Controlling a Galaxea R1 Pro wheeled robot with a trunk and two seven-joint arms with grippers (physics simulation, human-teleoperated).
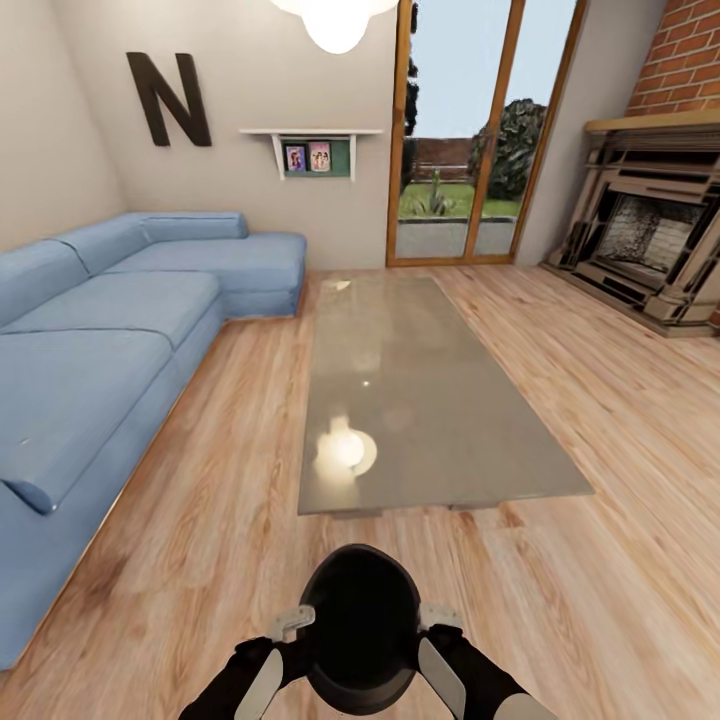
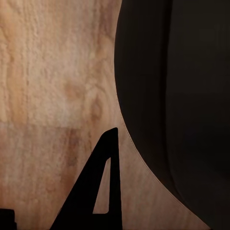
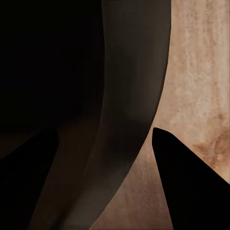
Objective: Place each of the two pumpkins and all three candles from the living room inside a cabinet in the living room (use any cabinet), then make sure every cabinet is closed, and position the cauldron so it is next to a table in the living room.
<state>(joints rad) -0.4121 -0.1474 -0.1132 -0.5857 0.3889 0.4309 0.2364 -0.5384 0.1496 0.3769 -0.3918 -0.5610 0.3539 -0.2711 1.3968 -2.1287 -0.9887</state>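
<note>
Cauldron [image 1: 362, 625] — round, black, wide-mouthed — sits low at the near edge of the head view, between both arms above the pale wood plank floor [image 1: 620, 480]. The left gripper [image 1: 291, 624] has its black finger beside one flank, the right gripper [image 1: 441, 616] against the other. In the right wrist view, the two dark fingers [image 3: 184, 177] straddle the pot's rim wall, jaws parted around it. In the left wrist view, one finger [image 2: 98, 191] lies just beside the bulging side; whether that claw grips anything I cannot tell. Ahead stands the low rectangular grey glass-topped table [image 1: 420, 400] — apart from the pot. A blue sectional sofa [image 1: 110, 330] runs along the left, a stone fireplace [image 1: 650, 235] on the right.
</note>
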